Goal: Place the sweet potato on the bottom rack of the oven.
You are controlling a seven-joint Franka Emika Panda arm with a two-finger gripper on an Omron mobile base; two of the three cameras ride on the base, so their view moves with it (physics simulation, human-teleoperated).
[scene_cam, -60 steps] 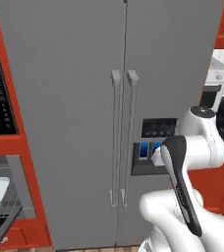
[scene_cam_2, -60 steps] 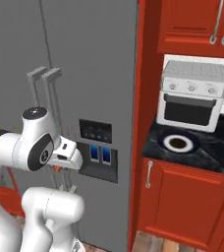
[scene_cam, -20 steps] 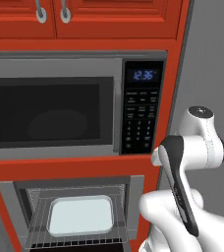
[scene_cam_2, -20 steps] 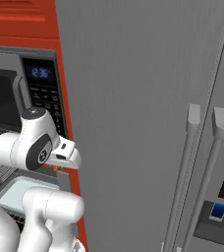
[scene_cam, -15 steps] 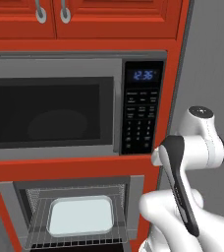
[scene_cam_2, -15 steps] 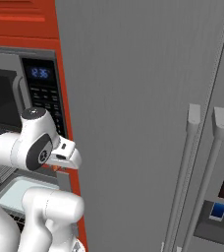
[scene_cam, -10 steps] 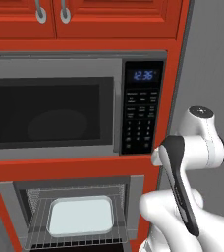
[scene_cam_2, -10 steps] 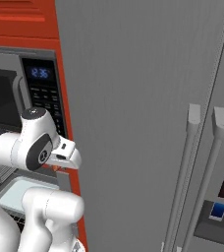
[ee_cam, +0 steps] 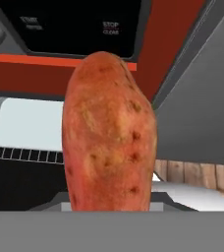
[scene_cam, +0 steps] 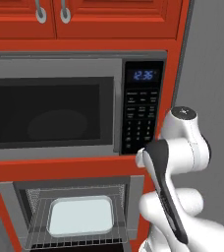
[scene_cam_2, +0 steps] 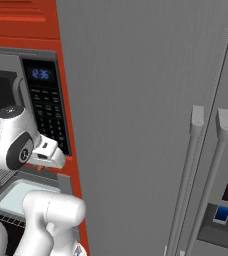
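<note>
A glossy white arm (scene_cam: 182,147) of rounded segments with dark grey joint bands.

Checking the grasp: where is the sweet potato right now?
In the hand view the sweet potato stands upright, held in the gripper, in front of the open oven, below the microwave keypad.

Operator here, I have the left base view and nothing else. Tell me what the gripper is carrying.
Observer: The hand view shows the sweet potato standing up from the shut gripper, close to the camera.
Operator: Report what lies behind it.
Observer: Past the sweet potato, the hand view shows the pale tray on a wire shelf in the oven, with the microwave keypad's stop button above.
Operator: Say what stands to the robot's right.
Observer: The right base view shows a grey refrigerator with two vertical handles beside the red cabinetry.
</note>
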